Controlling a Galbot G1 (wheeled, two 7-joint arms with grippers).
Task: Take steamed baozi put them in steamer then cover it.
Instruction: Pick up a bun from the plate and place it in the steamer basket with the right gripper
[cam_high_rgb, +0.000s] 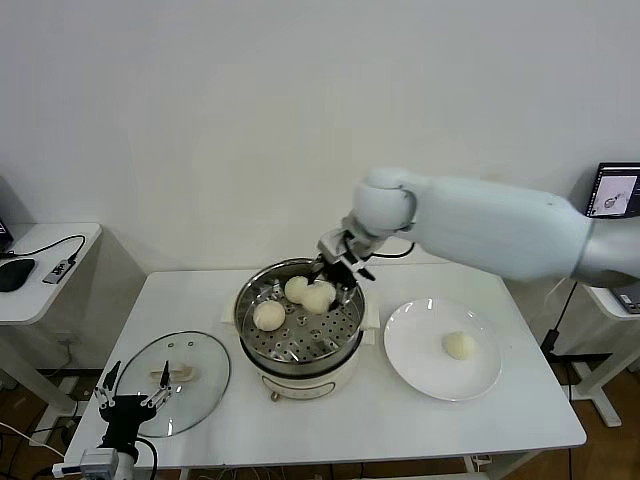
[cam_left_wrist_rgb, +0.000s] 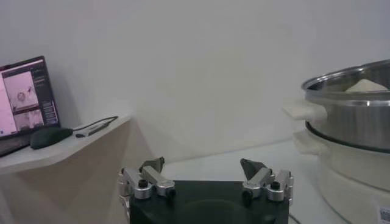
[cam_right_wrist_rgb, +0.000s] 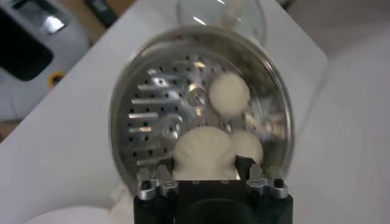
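Gripping a baozi (cam_right_wrist_rgb: 204, 152) over the steamer (cam_high_rgb: 300, 330), the right hand (cam_high_rgb: 338, 262) joins two buns (cam_high_rgb: 269, 315) on its tray; another waits on the plate (cam_high_rgb: 443, 350). Left hand (cam_high_rgb: 130, 400) idles open beside the surface.

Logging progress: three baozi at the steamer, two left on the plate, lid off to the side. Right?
Not quite: the head view shows one baozi left on the plate, not two. Three at the steamer and the lid set aside are correct.
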